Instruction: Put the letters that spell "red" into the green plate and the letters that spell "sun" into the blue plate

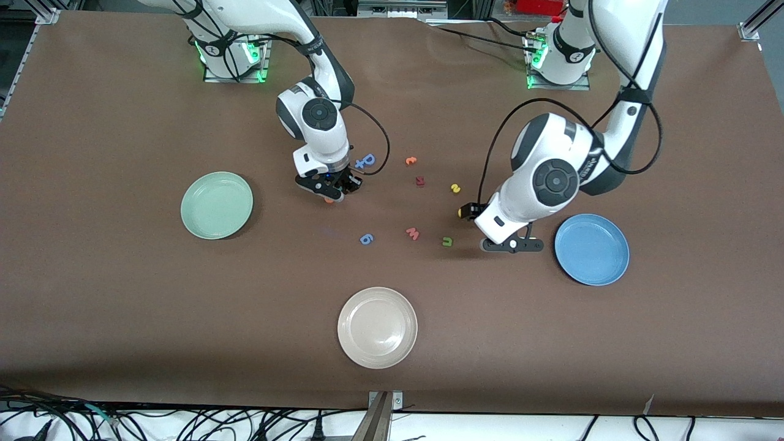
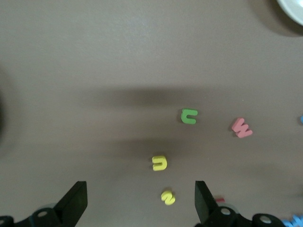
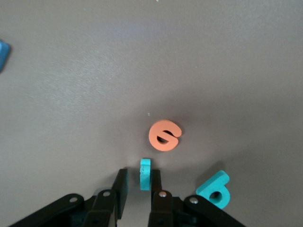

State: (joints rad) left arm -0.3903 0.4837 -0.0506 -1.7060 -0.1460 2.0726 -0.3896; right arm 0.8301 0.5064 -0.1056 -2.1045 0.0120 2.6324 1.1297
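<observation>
Right wrist view puts your right tool low over the desk, its two fingers closing in on the thin teal "r", which stands on edge between them — one finger looks to touch it, the other shows a slight gap. The round orange "e" lies flat just past the fingertips, and the teal "d" lies beside the tool. From the front, you see the green plate empty, toward the right arm's end of the desk.

Your left tool hangs wide open above the desk, holding nothing. The yellow "s" lies between its fingers, the yellow "u" just past it, the green "n" further out beside the pink "w". The blue plate lies empty beside that tool.
</observation>
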